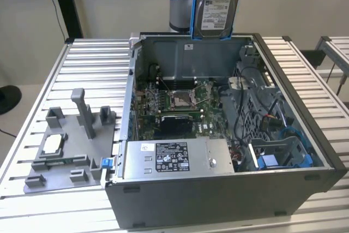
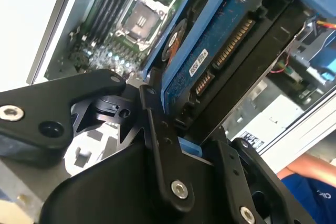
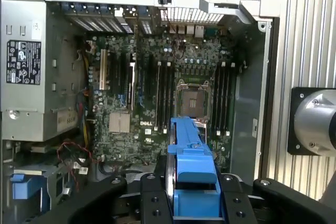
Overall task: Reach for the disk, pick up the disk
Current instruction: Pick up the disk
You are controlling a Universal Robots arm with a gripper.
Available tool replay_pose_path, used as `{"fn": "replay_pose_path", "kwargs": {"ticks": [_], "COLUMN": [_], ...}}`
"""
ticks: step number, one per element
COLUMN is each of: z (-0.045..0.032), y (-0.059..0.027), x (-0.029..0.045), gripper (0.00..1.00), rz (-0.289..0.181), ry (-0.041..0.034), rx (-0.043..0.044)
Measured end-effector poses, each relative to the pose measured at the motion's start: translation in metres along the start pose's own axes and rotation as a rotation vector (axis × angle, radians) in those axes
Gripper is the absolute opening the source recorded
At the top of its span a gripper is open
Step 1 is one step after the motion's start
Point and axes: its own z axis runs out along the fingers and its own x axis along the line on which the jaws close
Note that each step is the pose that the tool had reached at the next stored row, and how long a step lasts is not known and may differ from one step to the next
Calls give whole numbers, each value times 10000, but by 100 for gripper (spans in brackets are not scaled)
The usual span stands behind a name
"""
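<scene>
The disk (image 1: pixel 216 5) hangs upright high above the back wall of the open computer case, white label facing the exterior camera, blue rails along its sides. My gripper (image 3: pixel 191 195) is shut on it, with black fingers (image 3: pixel 152 200) on either side of the blue rail (image 3: pixel 190 156). In the second wrist view the disk's (image 2: pixel 226 51) circuit-board side and connector show, clamped between the black fingers (image 2: pixel 160 140). The disk is clear of the case, well above the motherboard (image 1: pixel 174 102).
The open computer case (image 1: pixel 229 189) stands on a slatted metal table (image 1: pixel 92 64). A grey power supply (image 1: pixel 174 156) with a black label lies at its front, and a blue drive bay (image 1: pixel 281 154) at the exterior view's right. A grey fixture plate (image 1: pixel 65 151) holds a small square chip (image 1: pixel 52 144). A person's blue sleeve (image 2: pixel 312 184) is nearby.
</scene>
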Motion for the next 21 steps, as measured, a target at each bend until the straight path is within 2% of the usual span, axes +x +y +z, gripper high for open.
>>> {"fn": "replay_pose_path", "kwargs": {"ticks": [21], "z": [-14], "y": [-955], "x": [22], "gripper": [0], "rz": [0], "ry": [-6], "rx": [0]}}
